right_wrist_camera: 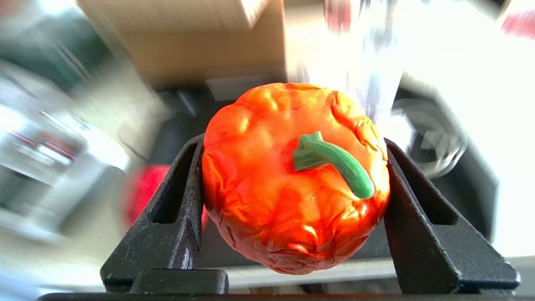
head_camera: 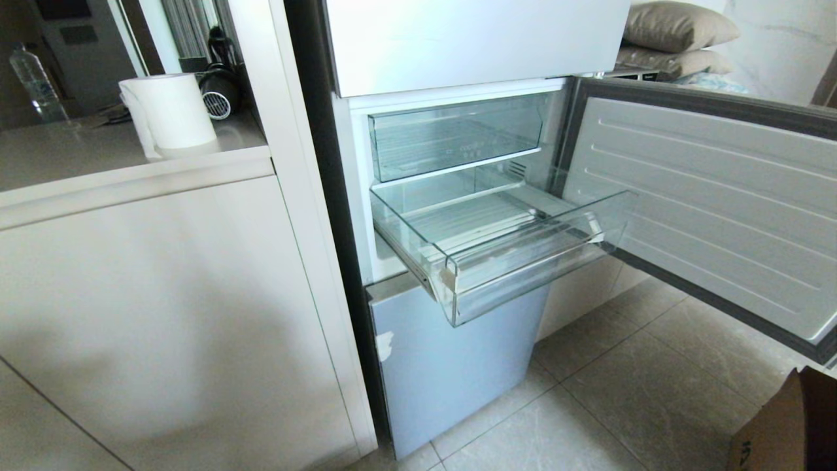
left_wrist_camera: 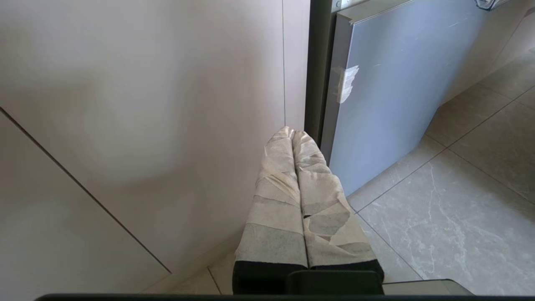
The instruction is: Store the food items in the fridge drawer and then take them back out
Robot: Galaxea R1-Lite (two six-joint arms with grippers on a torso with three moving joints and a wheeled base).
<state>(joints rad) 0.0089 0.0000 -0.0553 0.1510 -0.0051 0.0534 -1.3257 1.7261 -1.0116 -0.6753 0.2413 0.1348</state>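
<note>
Kitchen corner, grey tiled floor (head_camera: 628, 392), fridge with its middle door (head_camera: 706, 196) swung open to the right.

Right claw (right_wrist_camera: 292, 184): outside the head view. Wrist view shows both black fingers (right_wrist_camera: 167, 217) pressed against the two sides of one food item (right_wrist_camera: 292, 175), pinching it between them. Item is glossy red-orange, wrinkled skin, green stem (right_wrist_camera: 334, 163) facing the camera. Background behind it is smeared; a brown box (right_wrist_camera: 188, 37) and a second red blur (right_wrist_camera: 144, 192) can be made out, nothing more can be told.

Left claw (left_wrist_camera: 292, 131): taped fingers (left_wrist_camera: 276, 200) pressed together, nothing between them. It hangs low, near the white cabinet (left_wrist_camera: 146, 125) and just left of the pale blue lower fridge panel (left_wrist_camera: 397, 92), above the floor.

Drawer (head_camera: 516, 261): clear, pulled out of the fridge toward the near right, ribbed floor visible, whitish scuff at its near left corner. No food lies in it. Clear bin (head_camera: 458, 134) sits above it, pushed in.

Left of the fridge, a table (head_camera: 78, 157) carries a paper roll (head_camera: 173, 111) and a water bottle (head_camera: 33, 82). Cardboard box corner (head_camera: 791, 425) at near right on the floor.
</note>
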